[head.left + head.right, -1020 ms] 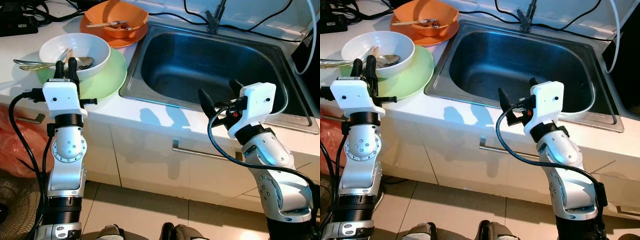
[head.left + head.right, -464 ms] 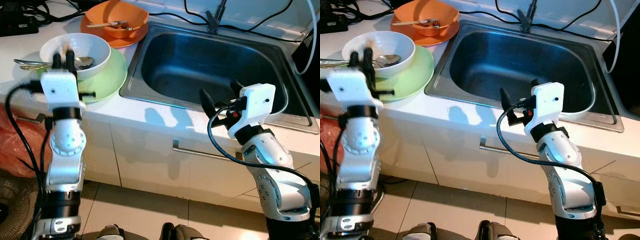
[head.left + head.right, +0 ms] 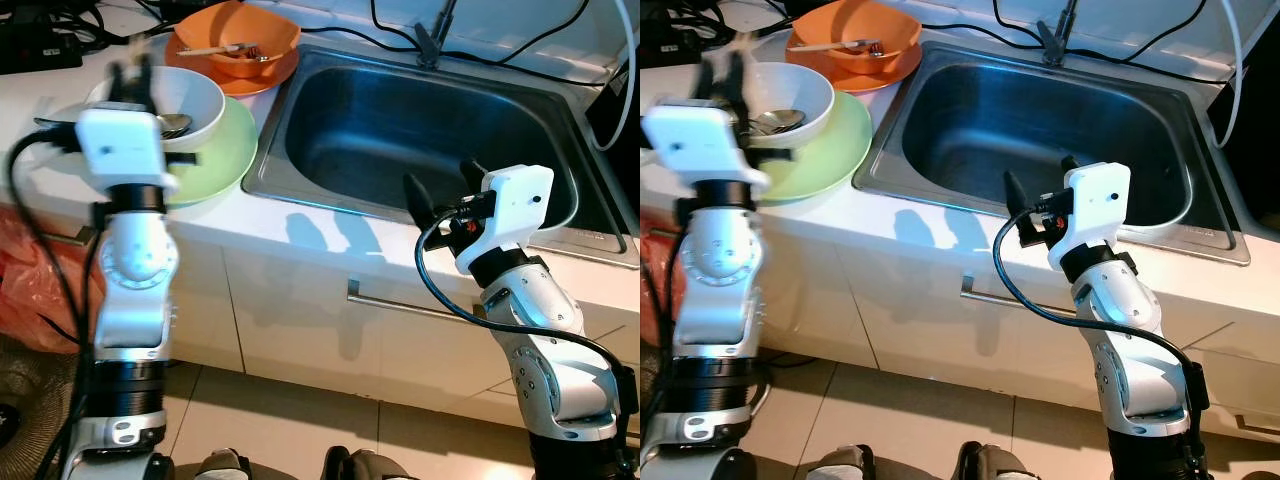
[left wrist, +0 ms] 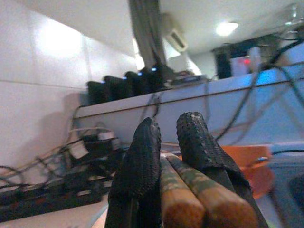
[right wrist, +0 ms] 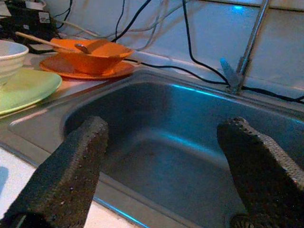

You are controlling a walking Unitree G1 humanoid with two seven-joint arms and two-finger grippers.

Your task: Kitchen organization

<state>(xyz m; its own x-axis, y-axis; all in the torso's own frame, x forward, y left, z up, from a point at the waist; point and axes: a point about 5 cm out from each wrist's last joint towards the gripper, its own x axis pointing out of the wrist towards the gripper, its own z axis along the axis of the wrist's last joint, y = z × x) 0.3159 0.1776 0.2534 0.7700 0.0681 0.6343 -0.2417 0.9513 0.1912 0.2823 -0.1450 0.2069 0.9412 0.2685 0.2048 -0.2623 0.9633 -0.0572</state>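
Left claw point(image 4: 168, 137) clamps the chopsticks point(image 4: 190, 190) between its fingers.

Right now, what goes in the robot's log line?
left end effector: shut on chopsticks | right end effector: open, at sink edge

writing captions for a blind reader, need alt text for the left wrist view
The left gripper has its two black fingers shut on a pair of wooden chopsticks, seen close up. Behind them are an orange bowl, a tiled wall and tangled cables on the counter.

brushed steel sink point(image 3: 420, 130) — glossy white bowl point(image 3: 185, 100), rough black tool fingers point(image 5: 76, 166).
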